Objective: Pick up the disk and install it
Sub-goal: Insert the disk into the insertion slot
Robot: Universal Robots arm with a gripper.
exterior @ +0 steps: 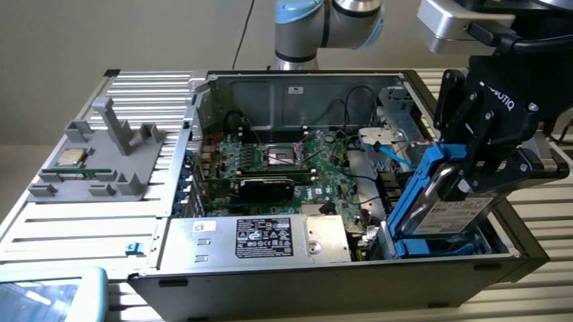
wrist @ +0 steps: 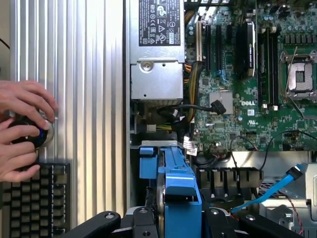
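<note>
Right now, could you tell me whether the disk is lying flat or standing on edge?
On edge, leaning: the gripper clamps the disk near its top, and its lower end reaches down into the case.

the disk [exterior: 452, 216] shows glossy blue plastic around what looks like shiny silver metal.

Ribbed aluminium worktop [exterior: 80, 228] with parallel slats. Directly on it stands an open computer case [exterior: 313, 285], side panel off and interior facing up. On the exterior view's left of the case sits a grey plastic fixture [exterior: 117, 147] with upright posts, carrying a small square chip [exterior: 72, 157]. A small blue clip [exterior: 134, 248] lies just beside the case's near corner. In the wrist view, a black keyboard [wrist: 34, 198] lies on the slats. Just beside it is a round black controller [wrist: 22, 136], held between a person's one hand [wrist: 25, 101] and other hand [wrist: 15, 153].
</note>
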